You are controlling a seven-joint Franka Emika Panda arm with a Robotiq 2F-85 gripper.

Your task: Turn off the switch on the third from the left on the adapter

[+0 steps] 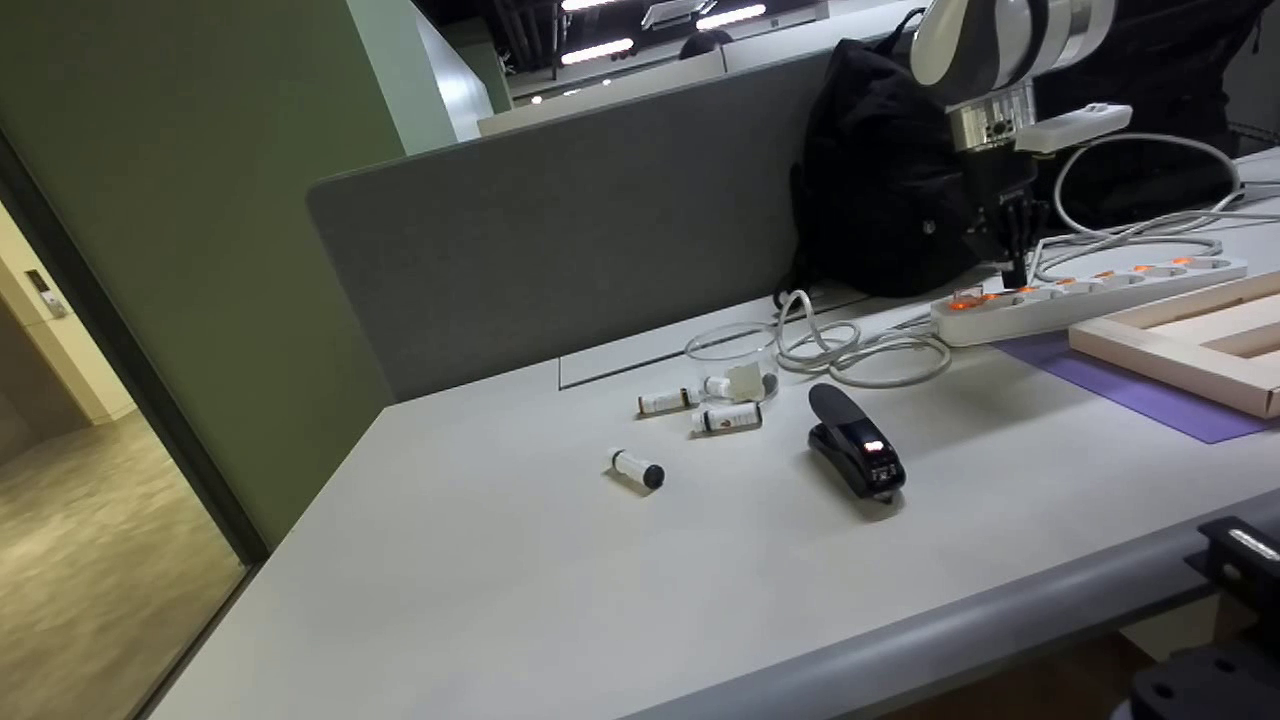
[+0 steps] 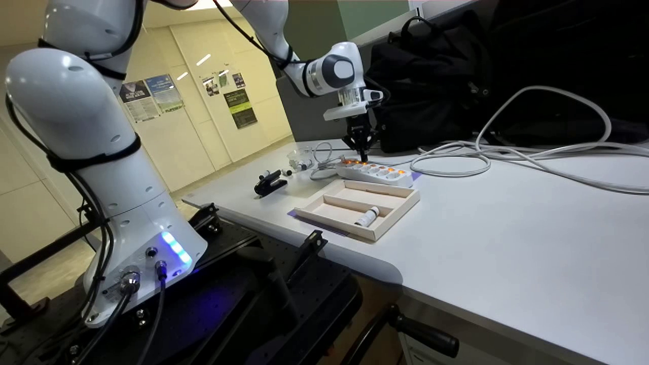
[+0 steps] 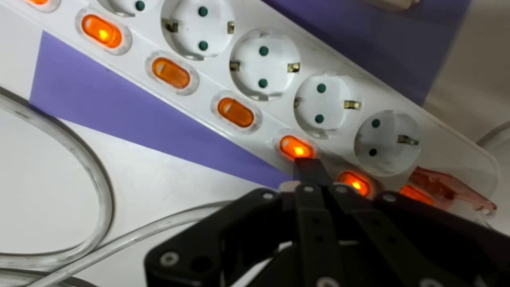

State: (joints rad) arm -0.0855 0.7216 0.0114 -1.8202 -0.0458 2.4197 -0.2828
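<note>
Lying across a purple sheet point(image 3: 131, 109) on the tabletop point(image 2: 507, 228), the power strip point(image 3: 446, 147) is probably light, rigid, prone to skid — press the lit switch point(image 3: 295, 147) straight down, no gripping. The hand point(image 3: 314, 173), narrow and empty, is at that switch.

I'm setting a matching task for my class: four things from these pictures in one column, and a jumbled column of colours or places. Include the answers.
Column 1
1. Power strip
2. Stapler
3. Wooden tray
4. Purple sheet

Column 2
A. Black, resting on the table
B. Has a small bottle inside
C. Partly beneath the wooden tray
D. White, with orange switches, below the closed jaws

Pairs: 1-D; 2-A; 3-B; 4-C
</note>
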